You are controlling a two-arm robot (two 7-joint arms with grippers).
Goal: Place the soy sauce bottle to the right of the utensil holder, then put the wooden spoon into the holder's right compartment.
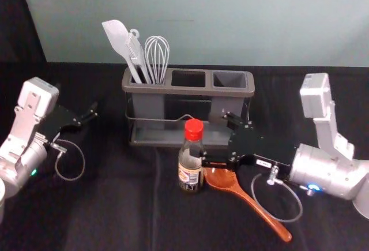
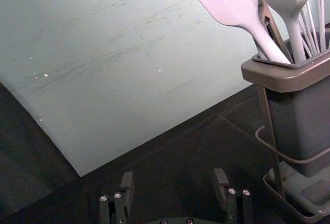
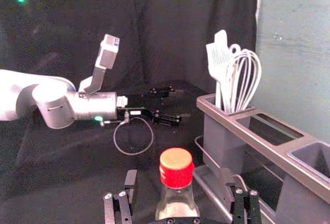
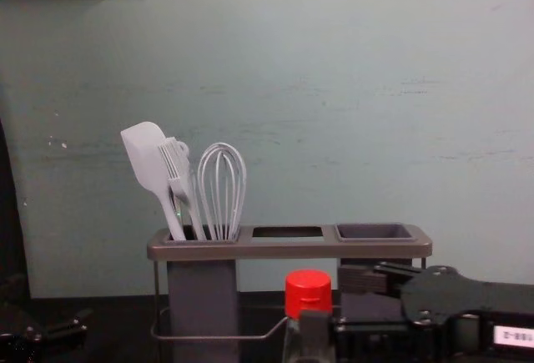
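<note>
Soy sauce btl. (image 1: 191,176): upright, long axis vert., cap up, in front of utensil holder (image 1: 193,92). Head view: wooden spoon (image 1: 247,197) flat, handle to near R. R wrist view: R gripper (image 1: 214,137) fingers apart, btl. between. L gripper (image 1: 92,112): idle, L of holder, apart.

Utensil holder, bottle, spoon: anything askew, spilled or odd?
One oddity: the utensil holder has no cup under its middle opening, unlike the openings on either side. Otherwise nothing stands out. The soy sauce bottle stands upright and capped by the open right pincer, the wooden spoon lies nearby, and I see no spill.
</note>
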